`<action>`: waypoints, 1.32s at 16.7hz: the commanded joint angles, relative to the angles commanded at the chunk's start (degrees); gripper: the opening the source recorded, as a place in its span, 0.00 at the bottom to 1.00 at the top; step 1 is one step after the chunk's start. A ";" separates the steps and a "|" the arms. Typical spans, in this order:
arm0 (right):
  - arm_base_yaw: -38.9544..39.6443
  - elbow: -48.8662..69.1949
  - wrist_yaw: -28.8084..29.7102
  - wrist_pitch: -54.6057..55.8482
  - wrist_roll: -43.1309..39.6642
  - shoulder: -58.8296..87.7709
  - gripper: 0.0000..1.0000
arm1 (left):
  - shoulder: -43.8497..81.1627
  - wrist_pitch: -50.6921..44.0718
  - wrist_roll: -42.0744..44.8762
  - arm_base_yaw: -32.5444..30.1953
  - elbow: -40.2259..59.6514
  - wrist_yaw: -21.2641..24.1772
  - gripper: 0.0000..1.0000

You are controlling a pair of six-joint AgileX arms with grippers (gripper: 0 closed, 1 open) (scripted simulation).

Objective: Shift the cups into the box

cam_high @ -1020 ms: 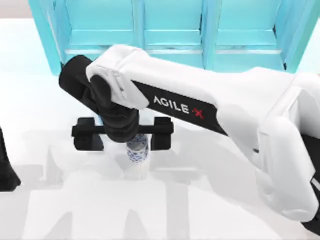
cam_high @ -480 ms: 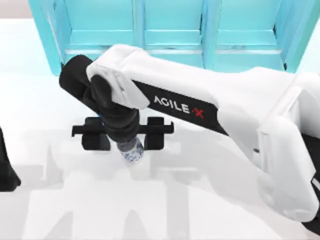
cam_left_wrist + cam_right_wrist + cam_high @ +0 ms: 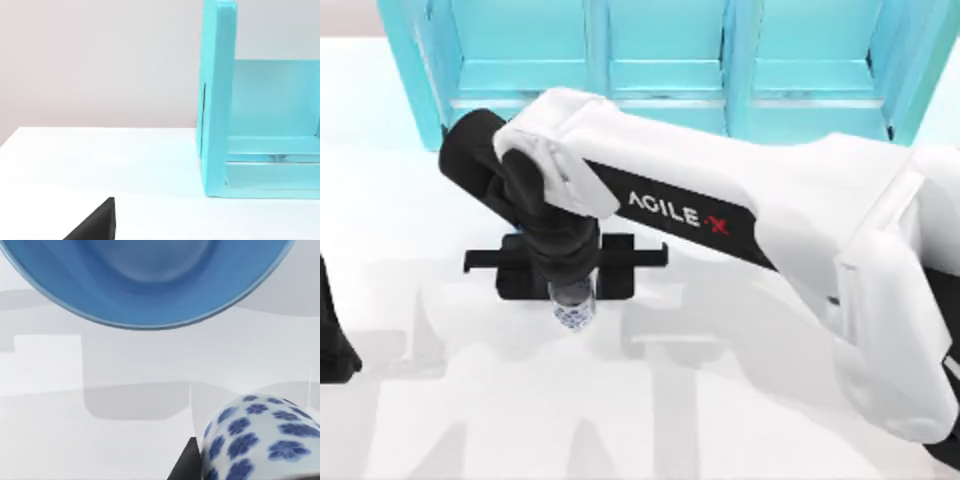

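Top view looks down; wrist views sit low, perhaps level.

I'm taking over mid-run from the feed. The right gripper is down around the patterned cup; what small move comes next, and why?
Probably a short straight lift. The right gripper sits closed around the white patterned cup, and the blue cup stands close by, so rising before any sideways travel should avoid knocking it. The left arm is parked at the table's left.

The right gripper (image 3: 567, 265) fingers have drawn inward against the white patterned cup (image 3: 572, 308).
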 joint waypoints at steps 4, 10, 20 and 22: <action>0.00 0.00 0.00 0.00 0.00 0.00 0.00 | 0.00 0.00 0.00 0.00 0.00 0.00 1.00; -0.03 -0.55 -0.15 -0.22 -0.23 -0.82 0.00 | 0.00 0.00 0.00 0.00 0.00 0.00 1.00; -7.36 -16.21 -1.32 -4.49 -7.72 -21.99 0.00 | 0.00 0.00 0.00 0.00 0.00 0.00 1.00; -7.88 -17.36 -1.37 -4.73 -8.24 -23.27 0.00 | 0.00 0.00 0.00 0.00 0.00 0.00 1.00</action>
